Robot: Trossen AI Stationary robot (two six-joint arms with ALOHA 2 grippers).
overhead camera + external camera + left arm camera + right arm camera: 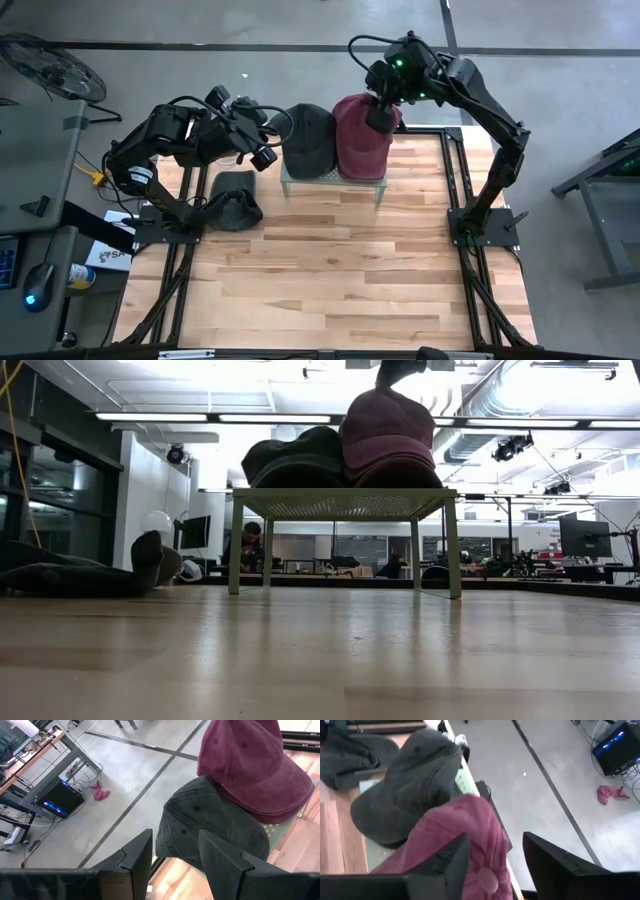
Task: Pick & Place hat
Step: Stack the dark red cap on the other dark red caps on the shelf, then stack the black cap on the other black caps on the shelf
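The high camera looked straight down on the whole table (330, 270), while the low one sat at tabletop level, facing the room. Both wrist cameras peered close over the maroon cap (255, 765) and dark cap (415, 775), seen in every view.

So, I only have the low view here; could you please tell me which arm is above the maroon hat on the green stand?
Observer: It is the right arm. The right hand hangs over the crown of the maroon hat, and in the right wrist view its jaws stand open on either side of the crown.
Operator: Thank you. And where is the left hand, please? I cannot see it at all.
Observer: The left hand is just off the left end of the green stand, beside the dark grey hat. Its jaws are open with nothing between them.
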